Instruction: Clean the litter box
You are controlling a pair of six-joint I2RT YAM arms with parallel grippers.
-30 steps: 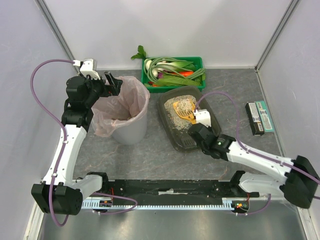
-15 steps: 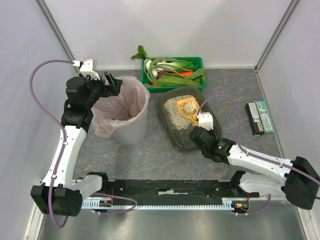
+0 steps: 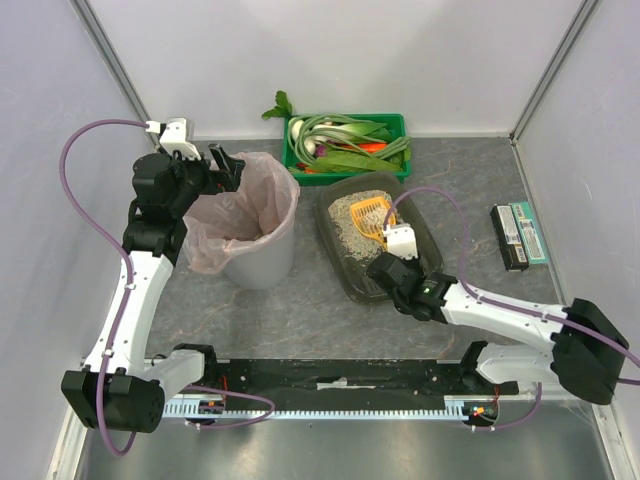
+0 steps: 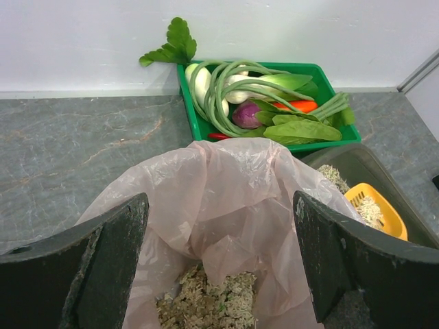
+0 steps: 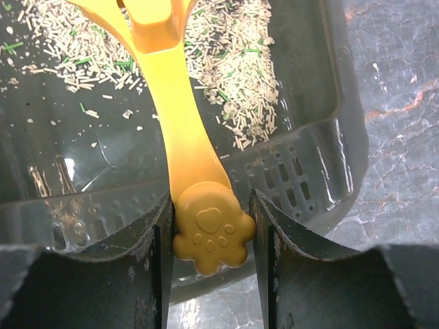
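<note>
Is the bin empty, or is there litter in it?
Not empty. The left wrist view looks into the bin and shows a heap of pale litter at the bottom of its pink liner.

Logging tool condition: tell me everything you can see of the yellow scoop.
The scoop is glossy orange-yellow plastic: a walled head and a flat handle ending in a paw-print knob. The right gripper clamps that end. The head carries some pale litter and sits over the far half of the litter box.
</note>
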